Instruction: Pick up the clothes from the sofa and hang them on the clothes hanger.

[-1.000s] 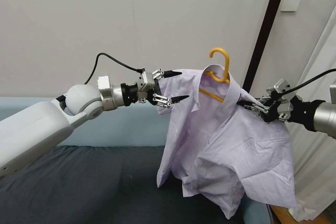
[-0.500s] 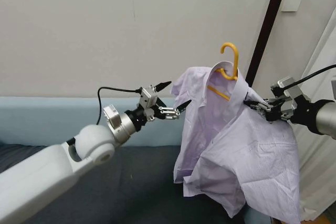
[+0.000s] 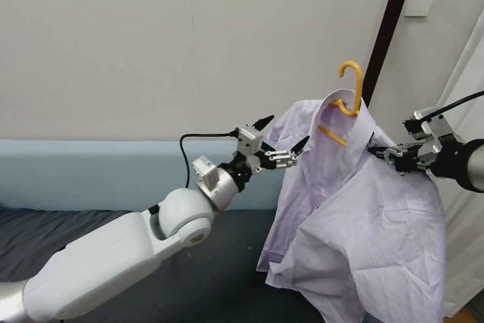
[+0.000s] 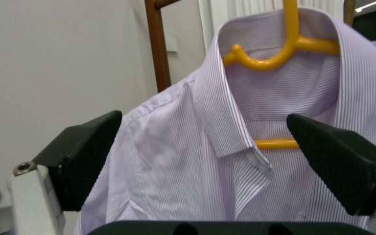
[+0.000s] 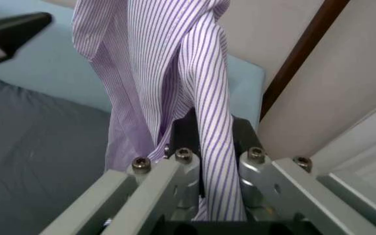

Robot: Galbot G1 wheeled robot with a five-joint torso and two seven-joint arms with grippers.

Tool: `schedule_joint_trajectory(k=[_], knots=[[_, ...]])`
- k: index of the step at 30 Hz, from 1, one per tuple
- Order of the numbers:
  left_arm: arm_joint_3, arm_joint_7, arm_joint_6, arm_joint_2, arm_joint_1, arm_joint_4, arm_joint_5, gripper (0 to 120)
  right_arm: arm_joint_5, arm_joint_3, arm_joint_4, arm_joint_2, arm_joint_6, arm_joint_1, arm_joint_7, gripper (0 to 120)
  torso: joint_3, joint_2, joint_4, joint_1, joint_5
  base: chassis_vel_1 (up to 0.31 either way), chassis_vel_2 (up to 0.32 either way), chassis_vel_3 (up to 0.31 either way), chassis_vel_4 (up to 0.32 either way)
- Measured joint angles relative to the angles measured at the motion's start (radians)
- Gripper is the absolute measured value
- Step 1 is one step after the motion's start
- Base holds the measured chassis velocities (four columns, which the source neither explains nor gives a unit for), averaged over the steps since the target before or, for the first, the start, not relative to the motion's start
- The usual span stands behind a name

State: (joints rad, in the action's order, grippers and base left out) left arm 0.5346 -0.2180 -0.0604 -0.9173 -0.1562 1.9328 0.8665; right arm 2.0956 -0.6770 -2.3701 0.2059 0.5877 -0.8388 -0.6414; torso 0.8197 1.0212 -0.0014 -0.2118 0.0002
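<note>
A pale lilac striped shirt [image 3: 355, 217] hangs in the air on a yellow hanger [image 3: 349, 92], above the sofa's right end. My right gripper [image 3: 382, 153] is shut on the shirt's shoulder at the right; in the right wrist view the striped cloth [image 5: 201, 98] runs down between its closed fingers. My left gripper [image 3: 281, 140] is open just left of the shirt's other shoulder, holding nothing. In the left wrist view, its two black fingers [image 4: 83, 152] frame the collar [image 4: 240, 122] and the hanger [image 4: 279, 54].
A dark wooden rack post [image 3: 386, 35] slants up behind the hanger at the right, with a white curtain [image 3: 465, 187] beside it. The dark grey sofa seat [image 3: 76, 240] with its light blue back [image 3: 91, 172] lies below. A plain wall is behind.
The shirt and hanger have moved right and up toward the dark post, carried by my right gripper. My left arm has swung right, following the shirt with its gripper open.
</note>
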Motion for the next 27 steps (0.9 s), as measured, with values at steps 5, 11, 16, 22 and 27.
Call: schedule_joint_trajectory(k=[5,11,16,22,27], knots=[[0.024,-0.008,0.002,-0.071,0.004,-0.055,-0.018,97,-0.001,-0.005,-0.002,0.004,0.0,-0.001,0.003,4,0.0,0.0,0.0003,0.0,-0.0002,0.0,0.0,0.0,0.0],[0.027,-0.009,-0.02,-0.121,-0.014,-0.116,-0.039,74,0.002,-0.009,-0.013,0.005,0.002,0.0,0.0,4,0.0,0.0,0.0005,0.0,-0.0003,0.0,0.0,0.0,0.0],[0.027,-0.012,-0.023,-0.155,-0.033,-0.135,-0.052,61,0.021,-0.01,-0.022,0.001,0.017,0.004,-0.021,4,0.0,0.0,0.0002,0.0,-0.0003,0.0,0.0,0.0,0.0],[0.02,-0.02,-0.027,-0.187,-0.071,-0.143,-0.081,39,0.031,-0.006,-0.029,-0.005,0.02,0.007,-0.055,4,0.0,0.0,0.0003,0.0,-0.0003,0.0,0.0,0.0,0.0],[0.03,-0.035,-0.033,-0.176,-0.072,-0.14,-0.093,17,0.034,-0.011,-0.051,-0.012,0.025,0.008,-0.102,4,0.0,0.0,0.0004,0.0,-0.0004,0.0,0.0,0.0,0.0]])
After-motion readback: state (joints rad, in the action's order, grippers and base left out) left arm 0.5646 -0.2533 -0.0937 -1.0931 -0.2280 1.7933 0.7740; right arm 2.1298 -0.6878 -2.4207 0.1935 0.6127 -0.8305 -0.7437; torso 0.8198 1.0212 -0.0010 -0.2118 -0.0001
